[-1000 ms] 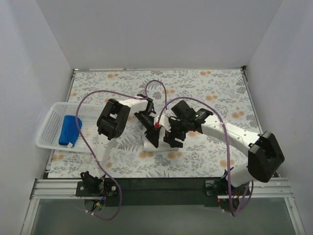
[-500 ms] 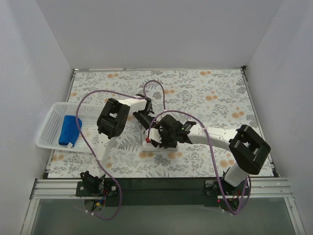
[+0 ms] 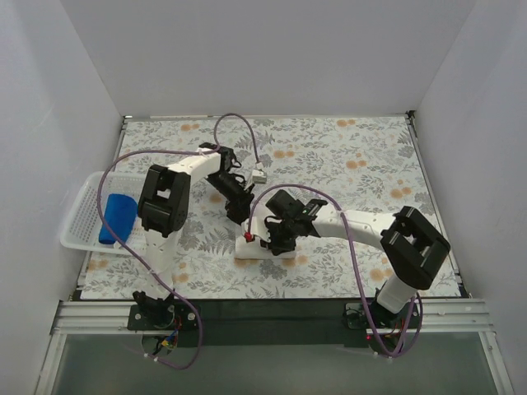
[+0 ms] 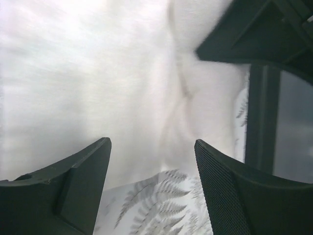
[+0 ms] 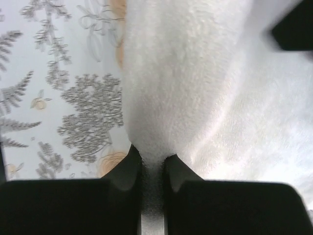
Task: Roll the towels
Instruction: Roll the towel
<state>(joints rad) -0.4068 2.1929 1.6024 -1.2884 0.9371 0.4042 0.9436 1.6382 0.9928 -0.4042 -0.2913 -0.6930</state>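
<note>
The white towel (image 3: 257,250) lies bunched as a short thick roll on the floral tablecloth in front of the arms. My right gripper (image 3: 270,237) is down on it, and the right wrist view shows its jaws (image 5: 152,157) shut on a pinched fold of the white towel (image 5: 205,73). My left gripper (image 3: 239,211) hovers just behind the towel's left end, open. The left wrist view shows its fingers (image 4: 73,188) spread wide with only tablecloth between them and the white towel (image 4: 112,83) a little ahead. The blue towel (image 3: 117,218) lies rolled in the basket at the left.
The white perforated basket (image 3: 81,216) stands at the table's left edge beside the left arm. Purple cables loop above both arms. White walls close in the table on three sides. The right gripper's dark body (image 4: 264,39) fills the left wrist view's upper right.
The left gripper has opened, let go of the white towel and drawn back to the left. The right gripper has shut on the towel's fold and shifted left and nearer.
</note>
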